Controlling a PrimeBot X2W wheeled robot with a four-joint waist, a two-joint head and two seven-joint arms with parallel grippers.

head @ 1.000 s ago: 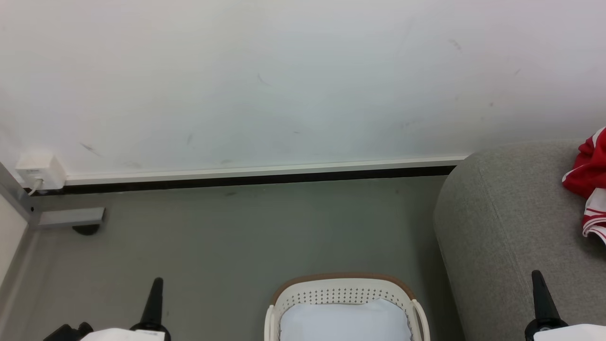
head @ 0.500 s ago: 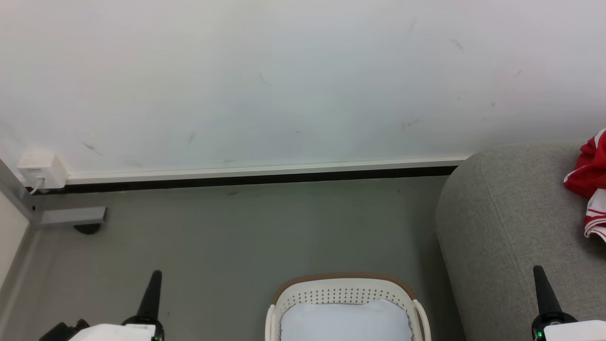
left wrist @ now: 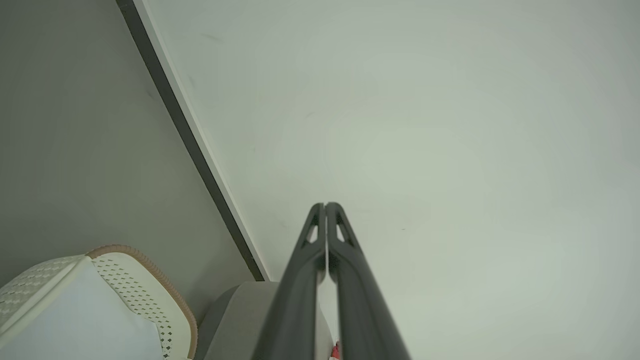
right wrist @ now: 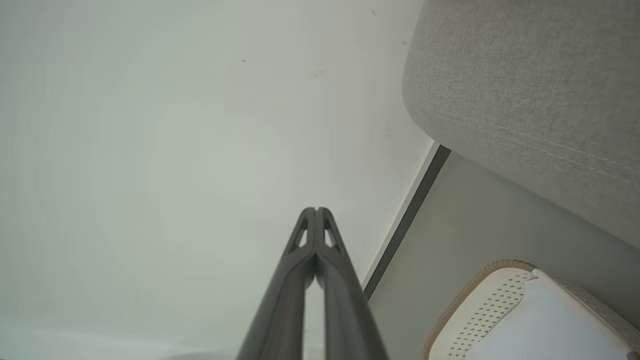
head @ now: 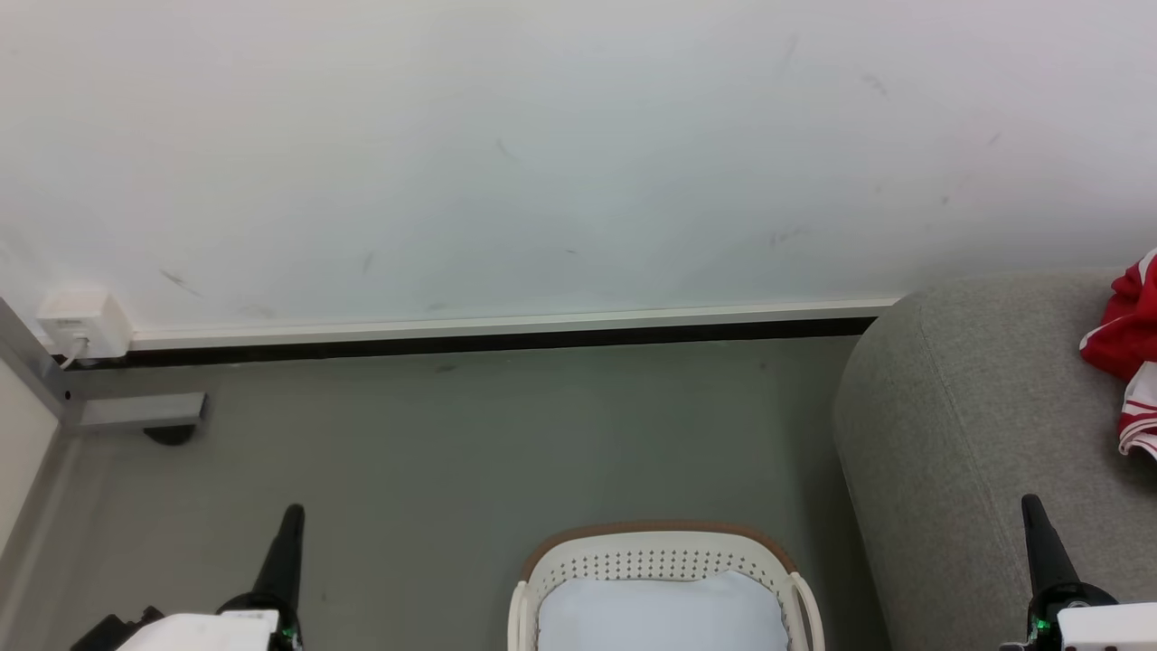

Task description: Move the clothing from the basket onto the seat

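Head view, looking down at a grey floor that is meeting a white wall along a dark skirting strip.

The basket is sitting at the bottom centre of the frame, cream with perforated walls and a brown rim. What looks like a pale blue-white cloth is lying inside it, reaching nearly up to the rim. The seat is filling the right side, grey and rounded. A red-and-white garment is lying on it at the right edge.

The left tool is pointing up at the lower left and the right tool at the lower right. Each has its two dark fingers pressed together, holding nothing. Both are hanging well apart from the basket.

Judging from this, the pale cloth is what is remaining to go across. Doing that well likely means parting one tool's fingers wide before it goes down. It should pinch a raised fold near the cloth's middle and lift straight up until the hem is clearing the rim. Only then should it swing toward the seat.

The brown rim and the side handles are the likeliest places to snag. Only a narrow strip of floor is separating the basket from the seat's rounded side. Open floor is spreading to the left and toward the wall. A white socket box is sitting at the left edge.
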